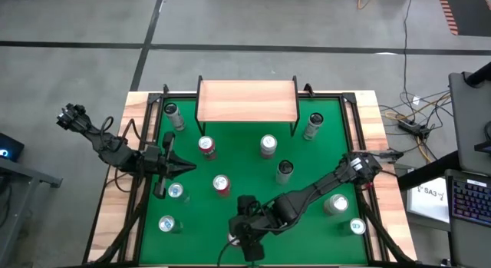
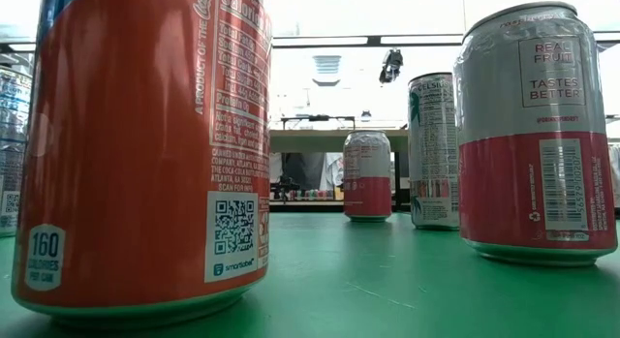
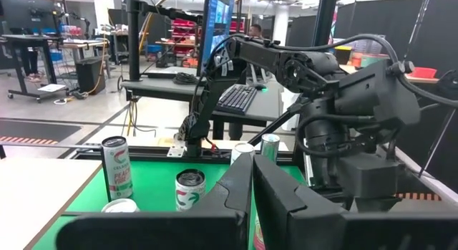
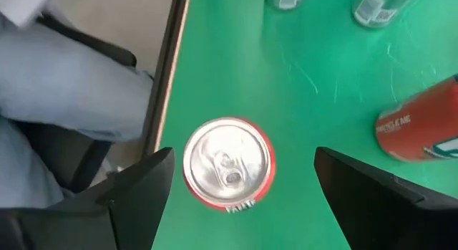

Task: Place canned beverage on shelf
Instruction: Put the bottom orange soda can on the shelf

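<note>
Shelf point(image 1: 247, 100) at table's point(image 1: 322, 149) far edge, bare; right gripper point(image 4: 236, 178) spread wide above a red-rimmed can point(image 4: 229, 162) near the front edge, seemingly untouched; left gripper point(image 1: 182, 167) pressed together, waiting left.

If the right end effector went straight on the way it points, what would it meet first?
Probably the red-rimmed can: the open right end effector points down at the can's top, centred between its fingers. How far above it hangs is unclear.
</note>
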Robot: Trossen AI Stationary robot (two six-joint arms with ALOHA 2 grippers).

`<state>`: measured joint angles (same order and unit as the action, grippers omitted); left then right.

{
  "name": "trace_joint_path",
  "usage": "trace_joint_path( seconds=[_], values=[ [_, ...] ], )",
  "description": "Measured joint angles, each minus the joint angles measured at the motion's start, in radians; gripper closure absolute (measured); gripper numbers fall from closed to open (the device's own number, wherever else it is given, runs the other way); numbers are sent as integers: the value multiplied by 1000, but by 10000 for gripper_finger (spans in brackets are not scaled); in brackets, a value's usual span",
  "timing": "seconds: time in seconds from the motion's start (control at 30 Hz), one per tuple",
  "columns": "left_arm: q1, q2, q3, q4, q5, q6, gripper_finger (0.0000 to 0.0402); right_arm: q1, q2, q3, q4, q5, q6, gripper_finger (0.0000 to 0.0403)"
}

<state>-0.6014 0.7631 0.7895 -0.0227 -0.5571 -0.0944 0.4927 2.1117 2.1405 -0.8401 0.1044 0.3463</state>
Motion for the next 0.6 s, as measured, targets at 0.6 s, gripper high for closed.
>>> trace_joint_path(
  seconds=[0.6],
  values=[
    [0,1,0,-2,0,0,402,-1,43,-5,98,1,-118,76]
  ],
)
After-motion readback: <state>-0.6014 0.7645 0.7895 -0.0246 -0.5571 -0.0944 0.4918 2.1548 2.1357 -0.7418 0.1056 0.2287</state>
